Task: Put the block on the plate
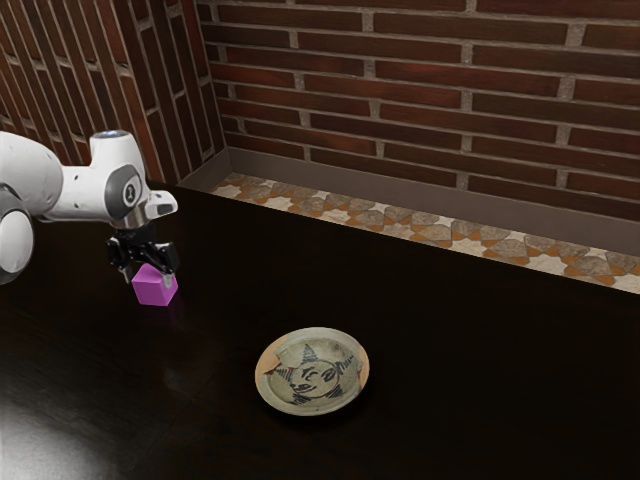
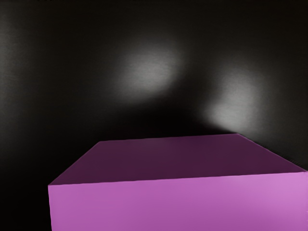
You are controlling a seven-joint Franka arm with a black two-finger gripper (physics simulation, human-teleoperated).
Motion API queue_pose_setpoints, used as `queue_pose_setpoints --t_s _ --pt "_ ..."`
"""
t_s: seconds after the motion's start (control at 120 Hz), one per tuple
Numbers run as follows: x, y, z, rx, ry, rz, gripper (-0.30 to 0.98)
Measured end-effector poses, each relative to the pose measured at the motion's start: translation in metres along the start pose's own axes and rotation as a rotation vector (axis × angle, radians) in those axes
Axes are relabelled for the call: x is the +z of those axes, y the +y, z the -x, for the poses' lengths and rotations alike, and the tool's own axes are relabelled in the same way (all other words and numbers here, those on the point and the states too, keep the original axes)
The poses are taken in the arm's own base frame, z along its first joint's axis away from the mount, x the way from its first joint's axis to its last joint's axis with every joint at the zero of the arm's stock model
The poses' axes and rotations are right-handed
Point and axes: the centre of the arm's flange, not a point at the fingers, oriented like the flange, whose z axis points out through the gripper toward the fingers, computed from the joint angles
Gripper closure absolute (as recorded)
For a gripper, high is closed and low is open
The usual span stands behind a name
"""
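- Purple block [image 2: 178,207] lies nearest the wrist camera, large at that view's lower edge, one face bright and the adjoining face a much darker plum.
- In the exterior view the block is right at the black gripper [image 1: 148,280], just under its body, with part of the gripper in front of one upper corner.
- Whether the gripper is open, closed or clamped on the block — I can't tell from these two views. Nor can I tell whether the block's underside touches the table.
- The plate [image 1: 285,402] is well apart from the block, nearer the exterior camera and farther toward the exterior view's right. The block is not on it.
- It's a round, greenish-grey plate with orange-tan patches at the rim and a dark star drawn in the middle — the star has a face.
- Both are at the dark, glossy table [image 1: 450,380], which shows a pale sheen toward the exterior view's lower left.
- The white arm [image 1: 85,193] comes in from the exterior view's left, its gripper pointing down.
- Behind the table run a patterned tile floor [image 1: 420,225], a grey baseboard [image 1: 400,197] and a red-brown brick wall [image 1: 420,90].
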Motion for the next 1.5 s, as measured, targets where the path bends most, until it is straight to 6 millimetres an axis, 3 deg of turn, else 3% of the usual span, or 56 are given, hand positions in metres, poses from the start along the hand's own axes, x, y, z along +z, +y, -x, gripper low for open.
queue_pose_setpoints --t_s 0.458,0.783,1.208,1.342,1.5 --pt "0.013 0.0 -0.004 0.029 0.006 0.011 0.01" --pt "0.009 0.006 -0.008 0.056 0.021 0.014 0.21" --pt "-0.006 0.007 -0.008 0.071 0.044 0.007 0.23" --pt "-0.024 0.02 -0.007 0.093 0.063 0.003 0.24" --pt "-0.039 0.063 0.002 0.152 0.067 0.011 0.26"
